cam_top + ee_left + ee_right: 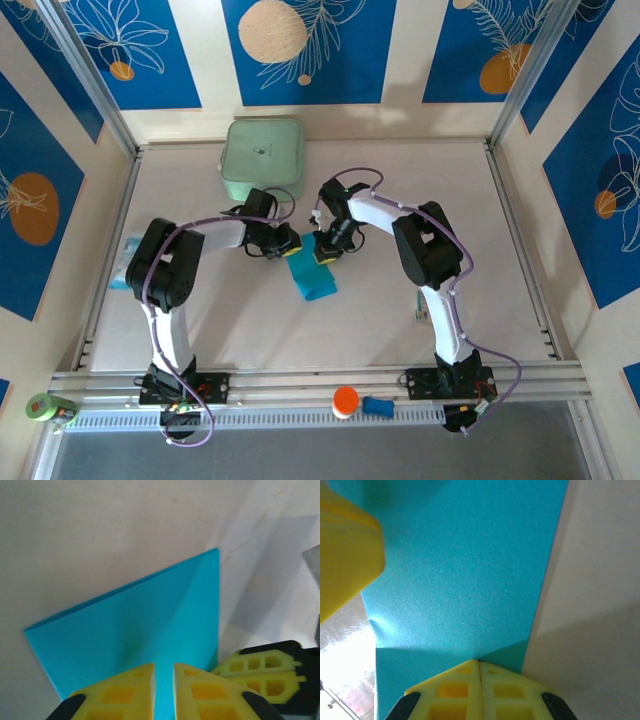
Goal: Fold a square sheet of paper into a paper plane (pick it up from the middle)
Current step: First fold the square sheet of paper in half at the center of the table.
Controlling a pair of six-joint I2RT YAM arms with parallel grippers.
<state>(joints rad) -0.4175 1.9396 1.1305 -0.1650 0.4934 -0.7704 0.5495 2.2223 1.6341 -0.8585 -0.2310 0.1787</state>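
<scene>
Cyan-blue square sheet of paper (312, 272), folded over into a strip, lies below the pale green box (262, 158). Left gripper (164, 690) hovers just over it with a slim gap; right gripper (479, 690) clamps it fully closed. Early stage, no nose or wings yet.

Two arms of like build, each with white link shells and bulky black joint housings. A thin purple cable looped along each arm from its black base block to the wrist. The left claw (283, 243) and the right claw (327, 254) carried bright yellow fingers (197, 692) moulded with rectangular lattice pockets and backed by black mounts at the outer corners. Small red fittings showed on both bases.
</scene>
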